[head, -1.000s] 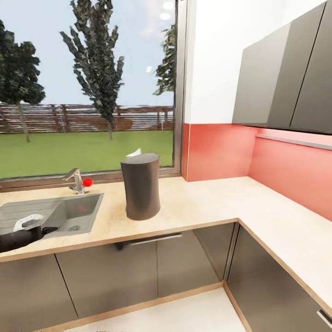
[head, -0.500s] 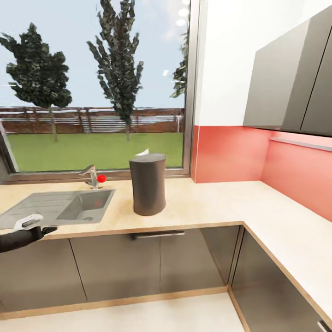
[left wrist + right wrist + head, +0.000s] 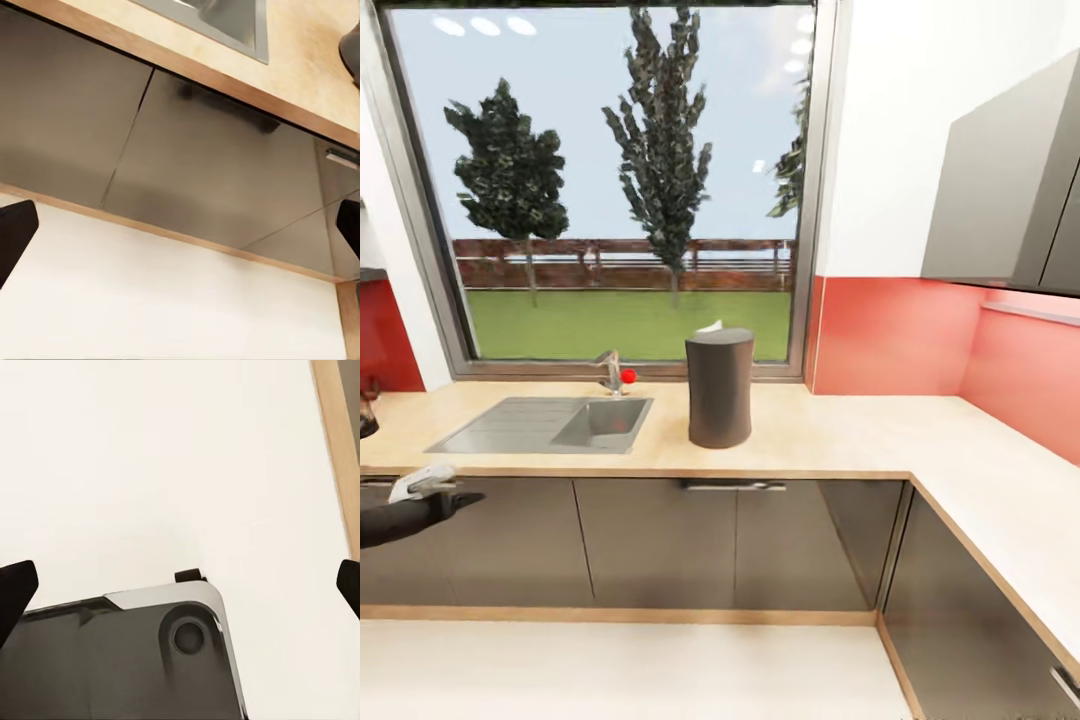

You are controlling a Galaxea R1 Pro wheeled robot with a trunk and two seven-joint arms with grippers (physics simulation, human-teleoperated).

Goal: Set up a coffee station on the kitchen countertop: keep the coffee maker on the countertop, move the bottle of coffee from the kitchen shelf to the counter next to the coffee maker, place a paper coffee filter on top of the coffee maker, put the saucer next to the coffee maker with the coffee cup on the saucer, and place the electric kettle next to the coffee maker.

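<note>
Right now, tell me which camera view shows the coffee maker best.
The head view: the coffee maker stands whole and upright on the kitchen countertop, right of the sink. The left wrist view catches just a dark sliver of it at the picture's edge. The right wrist view faces the floor.

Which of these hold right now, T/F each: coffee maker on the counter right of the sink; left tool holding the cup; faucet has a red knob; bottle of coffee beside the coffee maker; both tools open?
1. The coffee maker stands on the kitchen countertop, right of the sink. True.
2. The left tool holds the cup. False: nothing sits between its spread fingertips; it faces the grey cabinet fronts.
3. The faucet has a red knob. True.
4. A bottle of coffee stands beside the coffee maker. False: the counter around it is bare.
5. Both tools are open. True: the right tool is spread wide too, over the pale floor.
</note>
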